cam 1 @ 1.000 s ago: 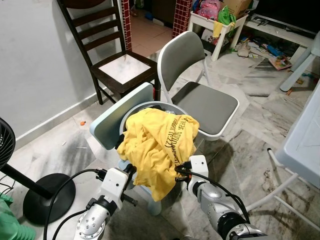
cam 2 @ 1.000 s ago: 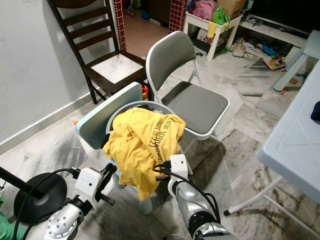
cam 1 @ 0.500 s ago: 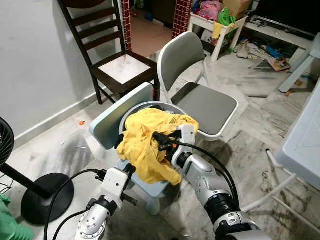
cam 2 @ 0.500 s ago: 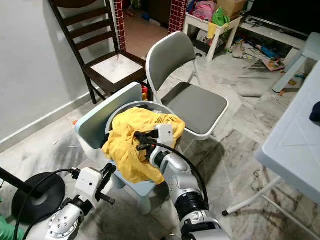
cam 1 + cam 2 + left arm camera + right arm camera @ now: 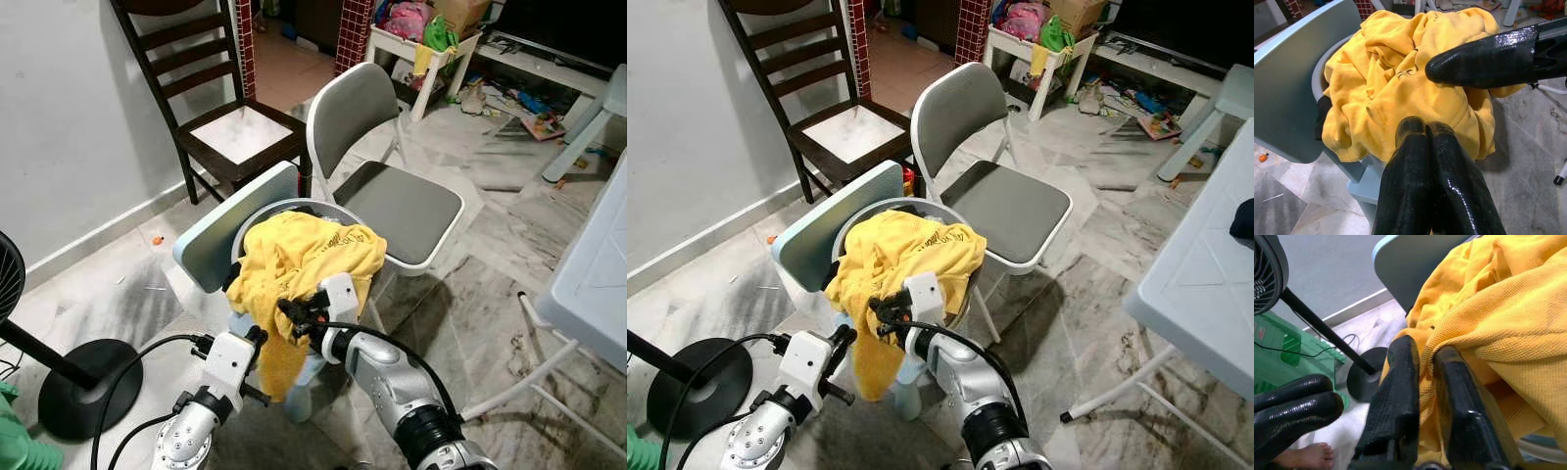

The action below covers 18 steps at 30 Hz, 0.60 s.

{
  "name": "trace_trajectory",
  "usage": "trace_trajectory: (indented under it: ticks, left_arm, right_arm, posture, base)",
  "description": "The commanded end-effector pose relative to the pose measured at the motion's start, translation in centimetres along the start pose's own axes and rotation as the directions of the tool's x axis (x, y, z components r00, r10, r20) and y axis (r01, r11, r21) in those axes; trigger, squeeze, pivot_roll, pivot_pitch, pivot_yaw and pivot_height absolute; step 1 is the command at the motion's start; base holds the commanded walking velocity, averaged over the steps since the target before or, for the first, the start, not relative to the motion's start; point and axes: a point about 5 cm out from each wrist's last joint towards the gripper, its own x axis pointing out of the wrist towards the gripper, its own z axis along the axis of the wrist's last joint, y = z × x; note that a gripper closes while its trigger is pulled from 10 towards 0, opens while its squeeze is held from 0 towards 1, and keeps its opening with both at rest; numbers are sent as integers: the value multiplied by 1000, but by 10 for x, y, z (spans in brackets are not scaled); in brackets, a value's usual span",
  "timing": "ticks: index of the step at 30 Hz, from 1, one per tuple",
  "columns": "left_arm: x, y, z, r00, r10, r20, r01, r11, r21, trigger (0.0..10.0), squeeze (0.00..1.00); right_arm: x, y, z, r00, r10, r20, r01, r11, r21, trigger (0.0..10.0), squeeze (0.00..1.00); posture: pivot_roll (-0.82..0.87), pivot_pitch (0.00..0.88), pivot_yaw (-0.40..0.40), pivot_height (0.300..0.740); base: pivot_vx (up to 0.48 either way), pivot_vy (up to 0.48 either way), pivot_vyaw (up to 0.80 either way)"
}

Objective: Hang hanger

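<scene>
Marble floor (image 5: 127, 284) is seen around a small blue chair (image 5: 220, 235) at frame centre, where a yellow shirt (image 5: 304, 259) is heaped over a grey basket (image 5: 294, 208), its fold pinched by the right claw (image 5: 1422, 382), while the left claw (image 5: 1427, 147) is held pressed together just below.

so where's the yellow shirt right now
The yellow shirt is heaped over the grey basket on the small blue chair, centre of the eye views, with the right gripper shut on its front fold.
</scene>
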Motion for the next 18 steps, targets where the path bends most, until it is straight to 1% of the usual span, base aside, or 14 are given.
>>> trace_trajectory:
  ticks: [1,10,11,16,18]
  left_arm:
    - [0,-2,-3,1000,-9,-19,9,1000,9,10000,0]
    - [5,0,-9,998,-27,-51,30,998,53,10000,0]
    - [7,0,-10,998,-38,-60,43,995,88,10000,0]
    - [10,2,-11,997,-35,-67,42,994,102,10000,0]
    - [11,2,-11,997,-44,-68,52,991,125,10000,0]
  right_arm:
    - [9,20,2,999,35,33,-36,999,22,10000,1000]
    - [10,18,6,999,0,54,-2,1000,28,10000,1000]
    - [11,18,7,998,-8,60,6,999,37,10000,1000]
    - [13,19,8,998,-13,66,11,999,31,10000,1000]
    - [16,21,12,996,-26,88,21,998,53,10000,1000]
  posture:
    - [18,95,-82,740]
    - [14,96,-81,740]
    - [14,94,-81,740]
    - [16,96,-83,740]
    - [19,96,-84,740]
  base:
    - [0,0,0]
    - [0,0,0]
    - [0,0,0]
    - [0,0,0]
    - [0,0,0]
